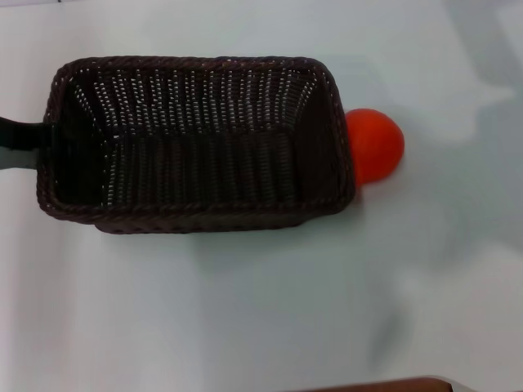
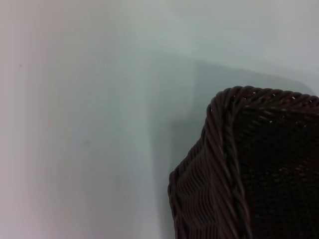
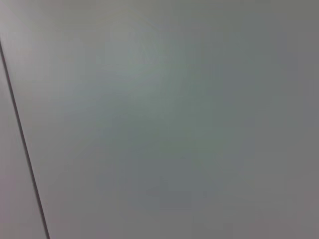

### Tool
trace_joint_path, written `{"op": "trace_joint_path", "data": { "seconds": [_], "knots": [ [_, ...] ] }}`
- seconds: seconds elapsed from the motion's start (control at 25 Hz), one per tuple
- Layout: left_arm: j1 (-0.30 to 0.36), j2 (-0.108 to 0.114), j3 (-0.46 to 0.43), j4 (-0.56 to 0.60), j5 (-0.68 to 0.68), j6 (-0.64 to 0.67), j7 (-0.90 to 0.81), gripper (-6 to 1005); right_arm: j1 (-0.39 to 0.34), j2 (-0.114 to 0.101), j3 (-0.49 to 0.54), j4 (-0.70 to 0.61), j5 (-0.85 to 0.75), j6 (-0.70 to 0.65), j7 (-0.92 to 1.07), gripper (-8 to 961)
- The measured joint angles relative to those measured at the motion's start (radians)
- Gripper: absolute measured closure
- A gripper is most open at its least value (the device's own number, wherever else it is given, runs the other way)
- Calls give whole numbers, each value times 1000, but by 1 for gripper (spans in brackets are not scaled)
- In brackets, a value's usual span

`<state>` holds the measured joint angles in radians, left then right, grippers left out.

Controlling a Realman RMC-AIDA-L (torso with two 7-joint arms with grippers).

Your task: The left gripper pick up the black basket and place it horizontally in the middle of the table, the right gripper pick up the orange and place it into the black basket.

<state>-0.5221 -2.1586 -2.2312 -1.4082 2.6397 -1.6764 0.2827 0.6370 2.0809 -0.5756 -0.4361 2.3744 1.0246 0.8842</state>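
Observation:
The black basket (image 1: 196, 139) lies lengthwise across the middle of the table (image 1: 261, 310), its opening facing up and nothing inside it. One of its braided corners shows in the left wrist view (image 2: 249, 164). The orange (image 1: 377, 144) rests on the table against the basket's right end, outside it and partly hidden by the rim. The left gripper (image 1: 33, 140) is a black bar coming in from the left edge and meeting the basket's left rim. The right gripper is out of view; the right wrist view shows only a plain grey surface.
A brown strip (image 1: 384, 384) runs along the near edge of the head view. A thin dark line (image 3: 22, 144) crosses the surface in the right wrist view. The table stretches open in front of the basket and to its right.

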Motion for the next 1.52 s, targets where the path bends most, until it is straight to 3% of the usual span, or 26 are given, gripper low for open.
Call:
{"op": "trace_joint_path", "data": {
  "seconds": [0.44, 0.52, 0.68, 0.76, 0.88, 1.04, 1.28, 1.4, 1.52],
  "knots": [
    [2, 4, -37, 26, -16, 2, 0, 821, -60, 2, -50, 0, 0, 62, 42, 125],
    [5, 5, -38, 23, -16, 0, 13, 605, -72, 2, -66, -1, 0, 82, 51, 126],
    [9, 11, -51, 16, -17, -3, 55, 510, -119, -2, -158, -69, -61, 102, 140, 129],
    [8, 17, -98, 15, -31, -4, 96, 463, -154, -3, -213, -160, -181, 99, 235, 131],
    [5, 29, -202, 13, -109, -13, 163, 392, -197, -8, -251, -352, -484, 108, 491, 133],
    [20, 52, -343, 20, -286, -34, 258, 323, -221, -11, -243, -660, -971, 217, 937, 136],
    [102, 41, -496, 46, -544, 50, 466, 264, -128, -7, -254, -1052, -1580, 561, 1491, 140],
    [149, 34, -506, 86, -638, 97, 555, 264, -61, -1, -288, -1126, -1747, 701, 1635, 142],
    [179, 38, -507, 141, -688, 121, 606, 264, -16, -1, -370, -1107, -1825, 781, 1729, 144]
  ]
}}
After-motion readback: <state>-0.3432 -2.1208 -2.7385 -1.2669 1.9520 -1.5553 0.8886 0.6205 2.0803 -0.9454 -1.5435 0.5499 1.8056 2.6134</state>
